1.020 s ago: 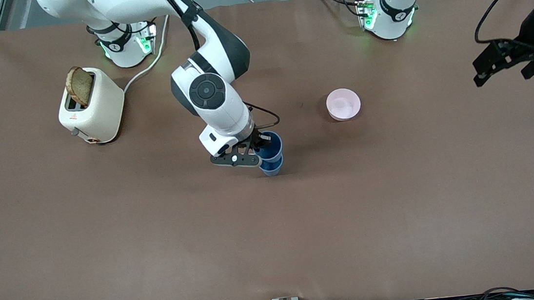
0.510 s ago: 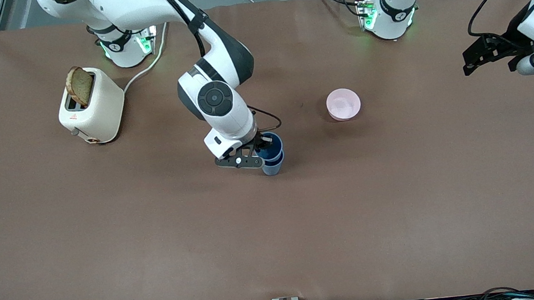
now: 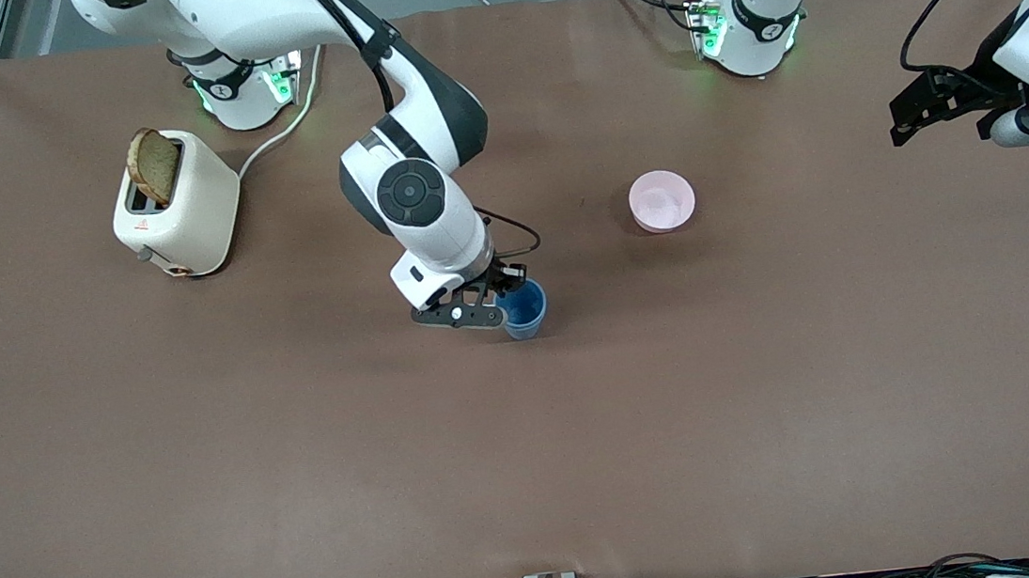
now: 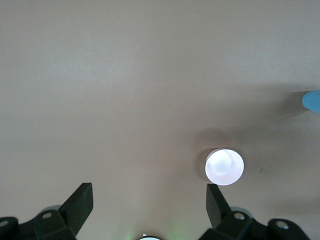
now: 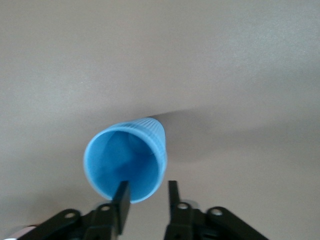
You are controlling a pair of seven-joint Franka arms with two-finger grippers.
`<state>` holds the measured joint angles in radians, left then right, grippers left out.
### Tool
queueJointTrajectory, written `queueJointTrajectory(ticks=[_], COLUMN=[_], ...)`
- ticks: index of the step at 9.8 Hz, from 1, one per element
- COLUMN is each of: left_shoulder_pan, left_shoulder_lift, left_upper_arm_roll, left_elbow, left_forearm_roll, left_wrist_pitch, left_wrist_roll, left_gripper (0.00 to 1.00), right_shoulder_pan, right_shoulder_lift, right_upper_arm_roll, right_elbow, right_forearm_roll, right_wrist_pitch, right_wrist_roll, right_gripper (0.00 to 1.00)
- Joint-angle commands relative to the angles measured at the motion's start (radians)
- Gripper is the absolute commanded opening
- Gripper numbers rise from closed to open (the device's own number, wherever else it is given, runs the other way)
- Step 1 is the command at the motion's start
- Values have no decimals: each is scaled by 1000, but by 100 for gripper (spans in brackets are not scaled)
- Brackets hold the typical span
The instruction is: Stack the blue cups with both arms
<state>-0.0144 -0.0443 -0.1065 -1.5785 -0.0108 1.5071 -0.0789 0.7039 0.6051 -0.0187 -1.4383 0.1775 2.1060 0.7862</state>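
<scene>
The cups (image 3: 524,313) stand nested as one blue stack near the middle of the table (image 3: 529,439), upright on the brown cover, nearer the front camera than the pink bowl (image 3: 661,200) and toward the right arm's end from it; the stack sits right at the right gripper (image 3: 504,301), whose fingers straddle the rim on the side toward the toaster (image 3: 176,204); in the right wrist view one finger (image 5: 121,200) reaches inside the mouth of the cups (image 5: 126,162) and the other stands just outside the wall, the gap between them narrow; whether the pads still press the rim or have just let go I cannot tell; only one rim shows from above, so the cups look fully seated; the left gripper (image 3: 940,102) hangs over the table's edge at the left arm's end, well apart from the cups, and waits; the left wrist view shows its jaws spread wide with nothing between them (image 4: 149,200), the bowl (image 4: 225,166) on the table below; the toaster holds a slice of bread (image 3: 153,165) in its slot.
</scene>
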Motion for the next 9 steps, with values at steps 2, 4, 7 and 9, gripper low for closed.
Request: queueJointTrajectory(ticks=[2, 4, 7, 9], left_shoulder_pan=[10, 10, 8, 4], left_shoulder_lift=[-26, -31, -28, -11], left_upper_arm_roll=[-4, -2, -7, -9], left_elbow=[-38, -43, -40, -32], left_forearm_roll=[5, 23, 51, 46], left_wrist_pitch=[4, 4, 4, 10], left_wrist_roll=[11, 13, 5, -2], left_gripper=[100, 100, 100, 100], right_shoulder_pan=[-12, -88, -292, -456], right_shoulder_lift=[-106, -230, -370, -415], right_upper_arm_roll=[-35, -76, -76, -78], right_elbow=[-4, -10, -14, -11], right_forearm_roll=[-85, -112, -153, -164], right_wrist_pitch=[-65, -279, -527, -543], right_wrist_roll=[-10, -62, -194, -386], right_gripper=[100, 100, 100, 100])
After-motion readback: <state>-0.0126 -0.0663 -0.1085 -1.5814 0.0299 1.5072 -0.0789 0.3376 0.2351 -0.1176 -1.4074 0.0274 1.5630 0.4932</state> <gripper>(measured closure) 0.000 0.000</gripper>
